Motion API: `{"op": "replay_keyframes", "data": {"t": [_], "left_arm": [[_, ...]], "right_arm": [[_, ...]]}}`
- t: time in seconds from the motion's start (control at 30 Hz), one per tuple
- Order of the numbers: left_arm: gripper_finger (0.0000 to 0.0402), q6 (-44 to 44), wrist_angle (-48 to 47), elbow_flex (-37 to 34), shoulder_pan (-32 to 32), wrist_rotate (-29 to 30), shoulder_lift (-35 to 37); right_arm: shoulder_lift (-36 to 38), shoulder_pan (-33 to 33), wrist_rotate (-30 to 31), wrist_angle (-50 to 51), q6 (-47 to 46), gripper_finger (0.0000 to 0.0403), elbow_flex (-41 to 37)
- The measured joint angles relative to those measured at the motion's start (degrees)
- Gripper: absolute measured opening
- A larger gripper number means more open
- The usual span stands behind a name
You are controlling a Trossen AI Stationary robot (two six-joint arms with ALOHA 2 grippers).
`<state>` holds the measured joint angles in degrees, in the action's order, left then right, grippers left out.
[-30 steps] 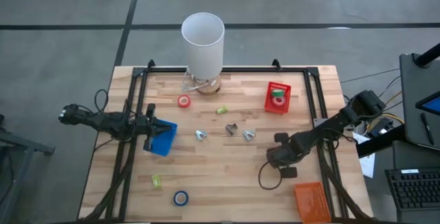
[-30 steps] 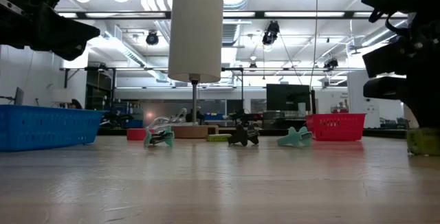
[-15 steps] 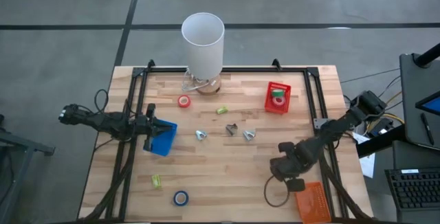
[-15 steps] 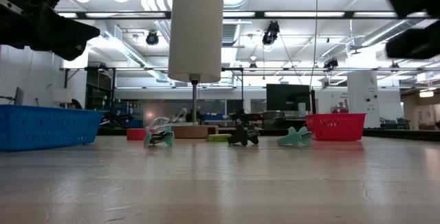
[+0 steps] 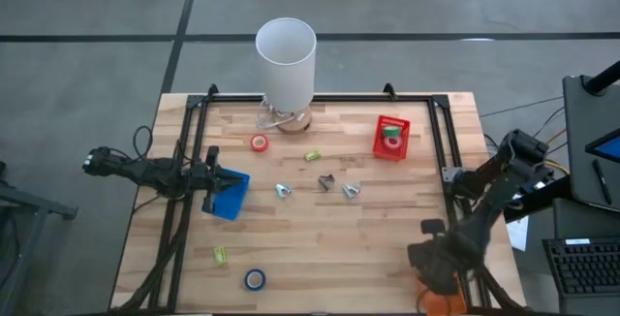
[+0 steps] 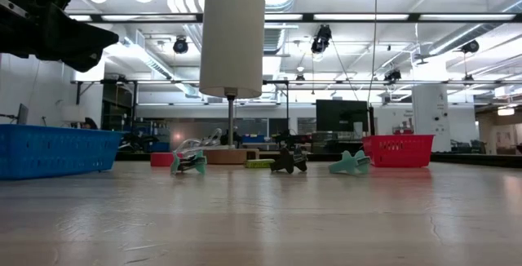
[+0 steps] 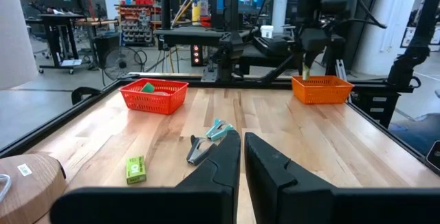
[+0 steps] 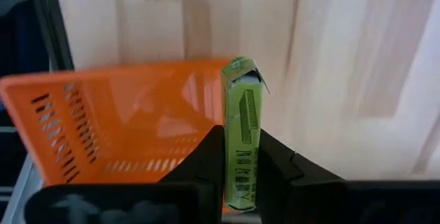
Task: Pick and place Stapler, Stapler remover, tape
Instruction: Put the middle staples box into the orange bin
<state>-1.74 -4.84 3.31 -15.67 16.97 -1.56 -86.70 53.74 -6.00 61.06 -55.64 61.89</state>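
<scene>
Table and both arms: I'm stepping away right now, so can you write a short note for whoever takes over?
Right gripper: shut on a small green box, held above the orange bin at the table's near right corner.
Left gripper: shut and empty, at the blue bin on the left.
Done: a green tape roll lies in the red bin.
Left on the table: red tape roll, blue tape roll, two more green boxes, and three staple removers.
Likely next: drop the held box into the orange bin.
</scene>
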Motion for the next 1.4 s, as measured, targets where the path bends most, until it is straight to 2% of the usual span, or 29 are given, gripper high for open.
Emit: {"op": "replay_keyframes", "data": {"t": [0.23, 0.4, 0.77, 1.1, 1.4], "left_arm": [[0.0026, 0.0, 0.0, 0.0, 0.01, 0.0, 0.0], [0.0026, -0.01, 0.0, 0.0, 0.0, 0.0, 0.0], [0.0026, 0.0, 0.02, 0.0, -0.01, 0.02, -0.02], [0.0026, 0.0, 0.0, 0.0, -0.02, 0.02, -0.09], [0.0026, -0.02, -0.02, 0.0, 0.01, 0.02, -0.11]], "right_arm": [[0.02, 7.81, 1.24, -0.86, -11.22, 0.0059, -0.19], [-0.44, 10.48, 4.72, -2.73, -12.54, 0.0053, -0.26], [-5.45, 11.3, 4.68, -5.81, -11.49, 0.0064, -0.42], [-9.81, 11.56, 3.88, -6.01, -9.72, 0.0057, -0.48], [-9.81, 11.67, 4.46, -5.73, -10.5, 0.009, -2.05]]}}
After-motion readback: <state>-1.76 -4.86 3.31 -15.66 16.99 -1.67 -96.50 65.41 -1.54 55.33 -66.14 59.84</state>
